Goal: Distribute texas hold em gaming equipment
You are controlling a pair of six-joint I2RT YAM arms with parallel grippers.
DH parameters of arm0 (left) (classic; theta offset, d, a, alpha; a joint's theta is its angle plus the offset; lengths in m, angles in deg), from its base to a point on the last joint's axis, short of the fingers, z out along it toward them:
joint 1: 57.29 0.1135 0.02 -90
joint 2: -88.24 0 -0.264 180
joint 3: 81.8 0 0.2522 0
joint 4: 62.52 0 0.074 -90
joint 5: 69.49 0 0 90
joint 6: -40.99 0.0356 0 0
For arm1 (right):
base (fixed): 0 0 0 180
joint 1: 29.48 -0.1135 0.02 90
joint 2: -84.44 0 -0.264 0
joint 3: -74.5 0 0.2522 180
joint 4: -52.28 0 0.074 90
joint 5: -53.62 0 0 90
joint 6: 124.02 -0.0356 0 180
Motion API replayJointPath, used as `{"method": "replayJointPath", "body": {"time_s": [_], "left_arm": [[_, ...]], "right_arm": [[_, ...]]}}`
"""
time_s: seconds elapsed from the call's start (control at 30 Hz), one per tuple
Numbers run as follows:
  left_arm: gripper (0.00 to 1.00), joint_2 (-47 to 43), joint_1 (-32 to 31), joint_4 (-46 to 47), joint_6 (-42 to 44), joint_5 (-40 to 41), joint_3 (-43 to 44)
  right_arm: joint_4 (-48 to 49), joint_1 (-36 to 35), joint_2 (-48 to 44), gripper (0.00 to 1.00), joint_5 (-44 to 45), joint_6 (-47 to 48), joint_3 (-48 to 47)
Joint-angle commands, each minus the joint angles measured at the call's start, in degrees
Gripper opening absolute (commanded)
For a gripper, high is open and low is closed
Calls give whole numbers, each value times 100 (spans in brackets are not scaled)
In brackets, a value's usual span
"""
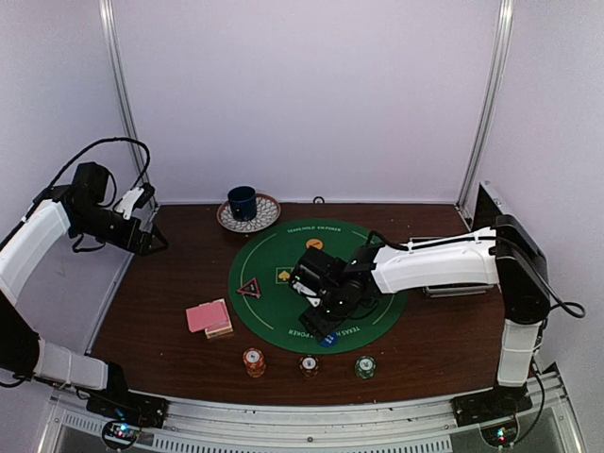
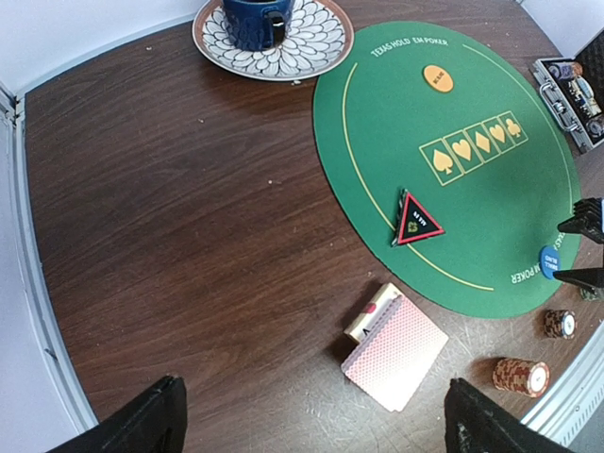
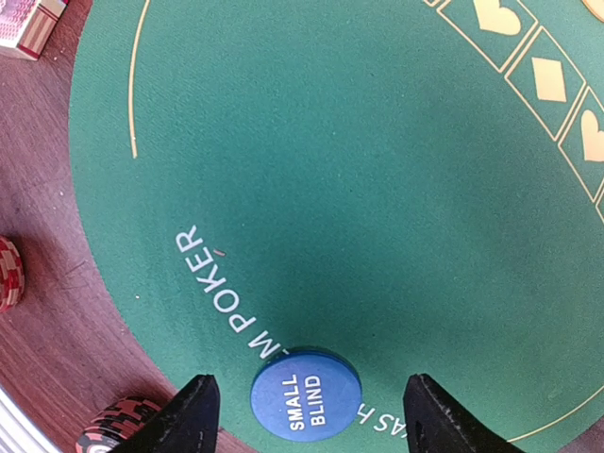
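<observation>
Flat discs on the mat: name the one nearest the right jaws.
The blue disc marked SMALL BLIND, between those open jaws; the yellow disc sits across the mat.

A dark wooden surface (image 2: 170,236) is carrying a round green poker mat (image 2: 377,170). A red-edged black triangle marker (image 2: 416,220) is lying on the mat near its left rim. A yellow disc (image 2: 437,78) is sitting toward the far side, and a blue disc (image 2: 550,260) is resting at the near edge. Pink-backed cards (image 2: 396,354) are lying just off the mat, with three chip stacks (image 2: 521,376) to their right. The left tool (image 2: 316,422) is showing its fingers (image 2: 146,423) spread wide at the bottom corners.
</observation>
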Motion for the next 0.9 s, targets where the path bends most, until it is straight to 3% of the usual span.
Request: {"method": "replayJointPath", "body": {"time_s": [0.0, 0.5, 0.87], "left_arm": [[98, -129, 37, 15, 61, -82, 101], [98, -77, 39, -20, 61, -139, 180], [98, -67, 39, -76, 43, -154, 289]], "right_arm": [[-39, -42, 107, 70, -28, -53, -76], [52, -135, 369, 68, 182, -159, 200], [53, -172, 368, 54, 636, -239, 423]]}}
